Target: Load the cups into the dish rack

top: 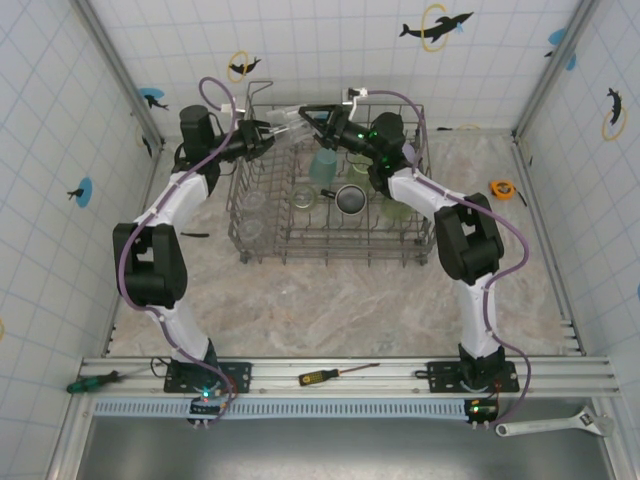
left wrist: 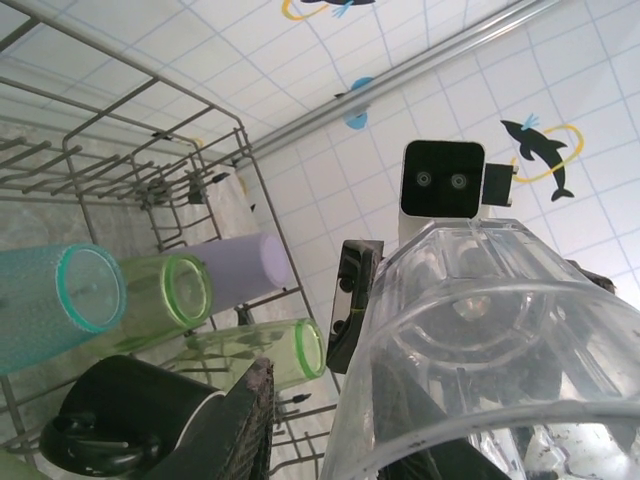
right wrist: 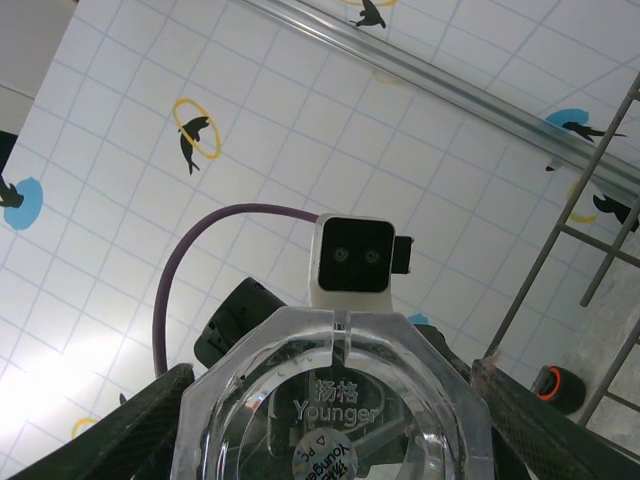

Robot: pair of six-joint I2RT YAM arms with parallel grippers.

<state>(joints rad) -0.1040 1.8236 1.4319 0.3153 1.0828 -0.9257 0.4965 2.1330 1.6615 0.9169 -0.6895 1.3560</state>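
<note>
Dish rack (top: pixel 320 255) sits mid-table, nearer the far wall. Both grippers meet above its far left corner. Right gripper (right wrist: pixel 330 400) is clamped on the base of a clear glass (top: pixel 288 120), which is held on its side over the rack with its mouth toward the left gripper (left wrist: pixel 320 430). Left jaws are apart at the glass's rim, the outer finger (left wrist: pixel 250 410) just off the wall. Lying in the rack below are a black mug (left wrist: pixel 130 400), a teal cup (left wrist: pixel 60 300), two pale green cups (left wrist: pixel 170 295) and a lavender cup (left wrist: pixel 245 270).
</note>
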